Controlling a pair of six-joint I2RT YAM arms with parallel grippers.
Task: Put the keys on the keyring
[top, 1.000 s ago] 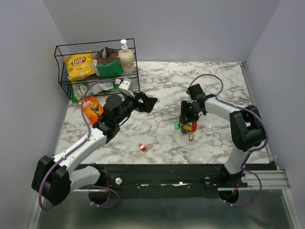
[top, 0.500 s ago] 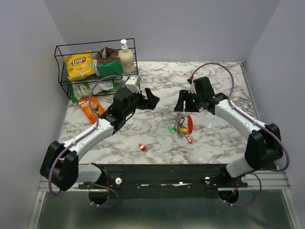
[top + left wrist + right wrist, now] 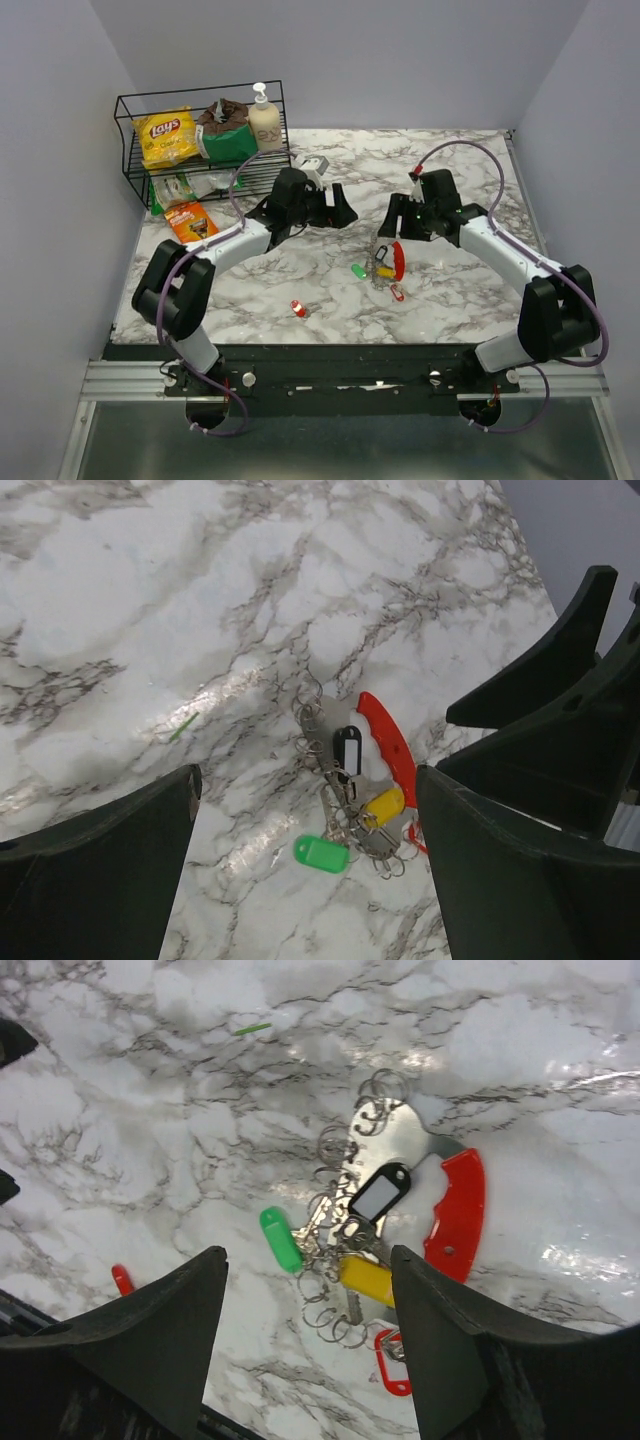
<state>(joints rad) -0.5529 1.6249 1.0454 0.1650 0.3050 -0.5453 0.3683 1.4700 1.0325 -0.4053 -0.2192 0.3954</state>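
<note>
The keyring (image 3: 398,258) is a red curved loop lying flat on the marble, also in the left wrist view as the keyring (image 3: 390,742) and in the right wrist view as the keyring (image 3: 456,1214). Tangled beside it among silvery rings lie keys with a green head (image 3: 279,1238), a yellow head (image 3: 366,1279), a black tag (image 3: 380,1193) and a red tag (image 3: 392,1368). A lone red-headed key (image 3: 298,308) lies nearer the front. My left gripper (image 3: 341,212) is open left of the bunch. My right gripper (image 3: 386,228) is open just above it. Neither holds anything.
A black wire basket (image 3: 200,93) at the back left holds a crisp bag, a green packet and a soap bottle. An orange packet (image 3: 190,222) lies in front of it. A thin green sliver (image 3: 183,727) lies on the marble. Grey walls close in three sides.
The right gripper opened and lifted back, leaving the keyring and keys lying on the table. The left arm swung right, toward the bunch.
</note>
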